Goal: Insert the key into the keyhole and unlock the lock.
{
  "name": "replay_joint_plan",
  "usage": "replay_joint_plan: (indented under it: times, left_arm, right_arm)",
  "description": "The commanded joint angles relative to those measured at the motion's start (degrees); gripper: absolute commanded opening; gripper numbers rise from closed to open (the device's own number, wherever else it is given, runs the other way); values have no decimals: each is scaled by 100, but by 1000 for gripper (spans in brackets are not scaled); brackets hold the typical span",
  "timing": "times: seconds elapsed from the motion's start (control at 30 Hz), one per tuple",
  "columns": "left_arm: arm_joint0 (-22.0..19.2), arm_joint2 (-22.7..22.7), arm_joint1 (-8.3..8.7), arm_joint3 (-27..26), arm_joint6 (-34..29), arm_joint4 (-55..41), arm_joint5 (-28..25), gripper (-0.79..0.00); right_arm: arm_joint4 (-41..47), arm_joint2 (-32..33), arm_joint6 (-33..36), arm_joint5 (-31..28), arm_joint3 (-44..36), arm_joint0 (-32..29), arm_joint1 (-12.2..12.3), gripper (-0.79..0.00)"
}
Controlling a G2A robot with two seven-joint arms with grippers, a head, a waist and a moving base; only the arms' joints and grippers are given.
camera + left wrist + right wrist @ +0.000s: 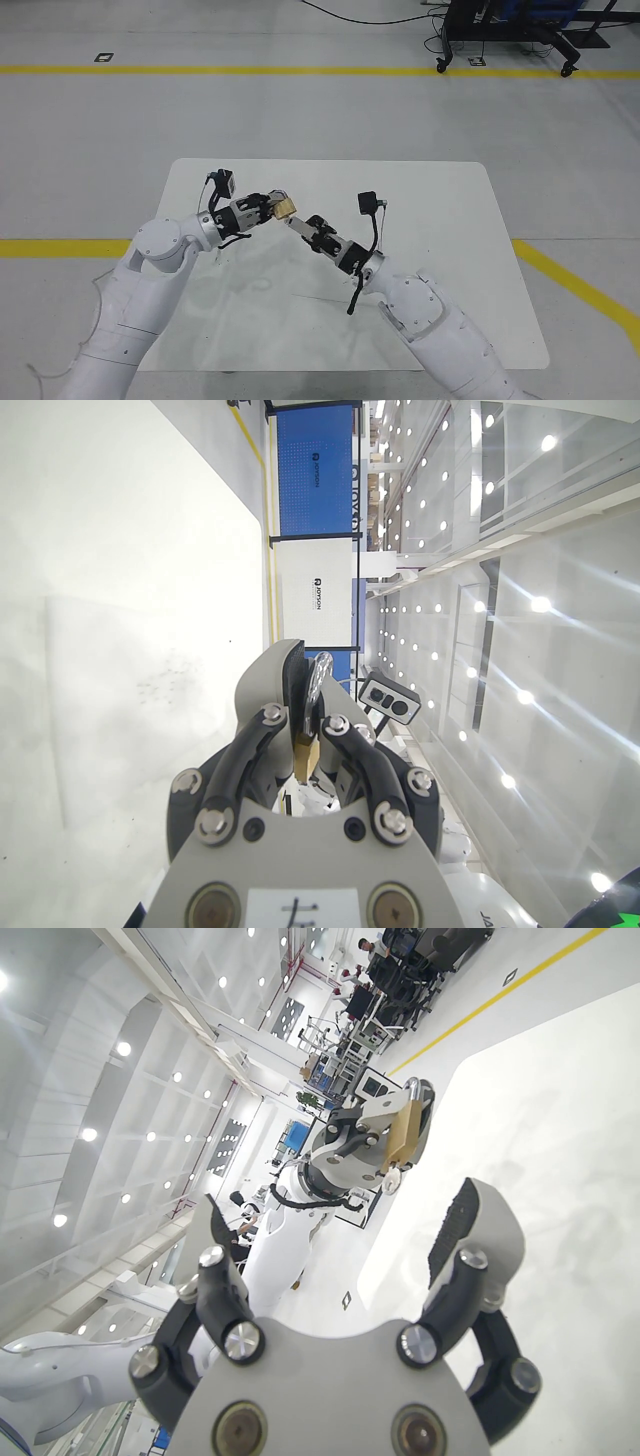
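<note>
Inside left tool, lock, seemingly tight.

brass padlock aloft, key apparently inside

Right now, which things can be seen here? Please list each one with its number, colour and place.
padlock: one, brass with a silver shackle, held above the table.
key: one, silvery, at the padlock's end opposite the shackle, seemingly in the keyhole.
table: one, white, under both arms.
floor lines: several, yellow, around the table.
cart: one, black, on wheels, on the floor beyond the table.
left gripper: one, grey and black, shut on the padlock.
right gripper: one, grey and black, open, empty, facing the key.
</note>
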Motion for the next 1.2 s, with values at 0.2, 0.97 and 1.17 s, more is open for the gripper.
replay_joint_plan:
  times: [0.2,0.97,1.17]
  left_arm:
    - [-105,162,-19,23,92,267,299,-785]
    - [-115,165,-40,75,119,292,300,-785]
    - [-114,158,-44,86,105,281,302,-785]
  right_arm:
    - [-5623,-156,671,-3,-1122,-164,262,-65]
    - [-10035,-1553,911,1469,-519,235,-51,-477]
    - [-10170,-1633,1091,1557,-258,415,-175,-496]
